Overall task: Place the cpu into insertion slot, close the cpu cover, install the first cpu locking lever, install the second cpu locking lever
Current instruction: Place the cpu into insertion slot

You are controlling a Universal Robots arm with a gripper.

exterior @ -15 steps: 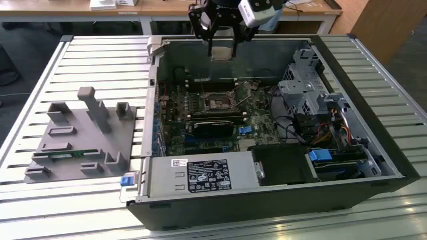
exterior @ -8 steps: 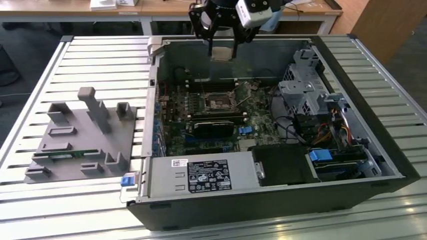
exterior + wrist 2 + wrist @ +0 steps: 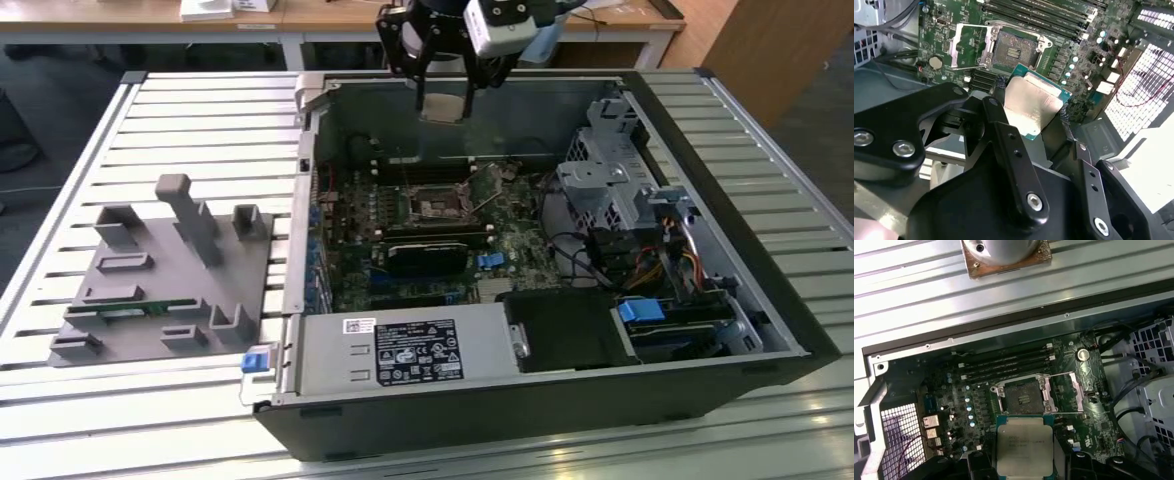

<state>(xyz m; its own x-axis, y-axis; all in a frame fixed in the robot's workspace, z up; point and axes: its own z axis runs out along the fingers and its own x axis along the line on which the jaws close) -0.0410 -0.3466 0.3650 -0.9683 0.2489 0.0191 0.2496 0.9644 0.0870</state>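
Fingers (image 3: 1004, 125) w/ cpu (image 3: 1031, 107), off insertion slot (image 3: 1014, 50) (cover (image 3: 966, 47) open).

arm (image 3: 447, 30): overhead, wrist pointed straight down | gripper (image 3: 445, 110): hangs up high, fingertips downward | fingers (image 3: 1013, 150): two black ones, pinched in from opposite sides on the edges of the cpu (image 3: 1030, 106) | grip: chip sits between the tips

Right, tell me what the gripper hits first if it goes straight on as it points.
The gripper, shut on the cpu, points at the circuit board; the cpu would likely land first, at or just beside the open insertion slot. Depth is unclear.
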